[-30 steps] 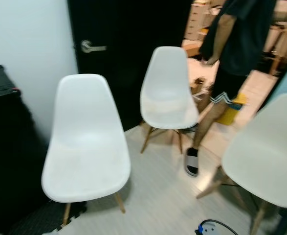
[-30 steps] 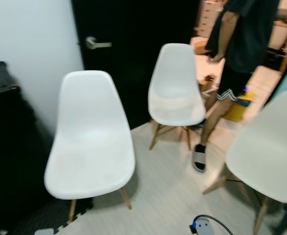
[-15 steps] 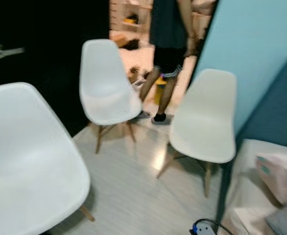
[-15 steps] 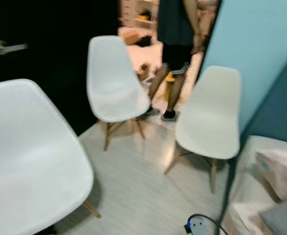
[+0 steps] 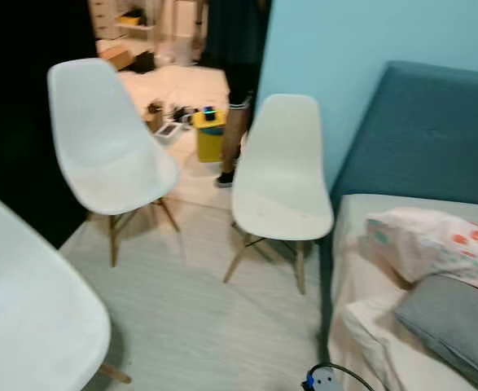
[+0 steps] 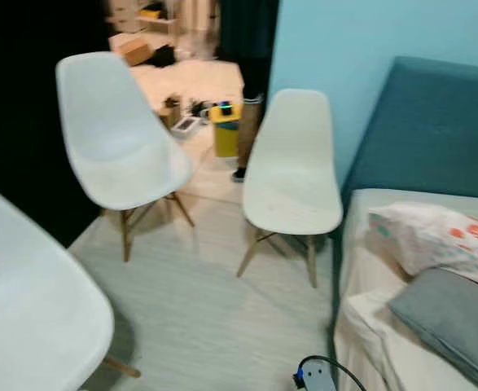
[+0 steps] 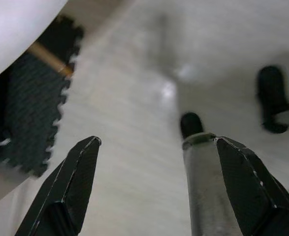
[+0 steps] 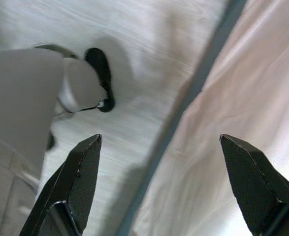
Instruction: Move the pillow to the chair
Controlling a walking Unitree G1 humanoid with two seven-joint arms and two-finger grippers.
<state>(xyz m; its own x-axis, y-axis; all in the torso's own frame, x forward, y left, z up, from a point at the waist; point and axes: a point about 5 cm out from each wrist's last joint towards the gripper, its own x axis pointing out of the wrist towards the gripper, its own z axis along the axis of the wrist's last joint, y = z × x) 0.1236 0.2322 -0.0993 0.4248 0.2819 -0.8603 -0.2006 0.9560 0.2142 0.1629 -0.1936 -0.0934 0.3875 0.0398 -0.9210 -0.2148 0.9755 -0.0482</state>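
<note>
A grey pillow [image 5: 458,324] lies on the bed [image 5: 385,342] at the lower right, beside a white pillow with a red and teal print [image 5: 434,244]. Three white shell chairs stand on the floor: one next to the bed [image 5: 281,175], one further left [image 5: 104,142], and one at the near left [image 5: 27,326]. My left gripper [image 7: 156,147] hangs open over the pale floor near a chair leg. My right gripper [image 8: 161,147] hangs open over the edge of the bed sheet [image 8: 242,98], with nothing between its fingers.
A person's legs [image 5: 234,122] stand in the doorway beyond the chairs, by a yellow bin [image 5: 210,134]. A teal headboard [image 5: 422,134] and light blue wall close the right side. A blue-ended cable [image 5: 324,379] on my own body shows at the bottom.
The camera has swung to the right: the chairs have slid left in the picture, and the bed with its two pillows has come into view. The person now stands further back.
</note>
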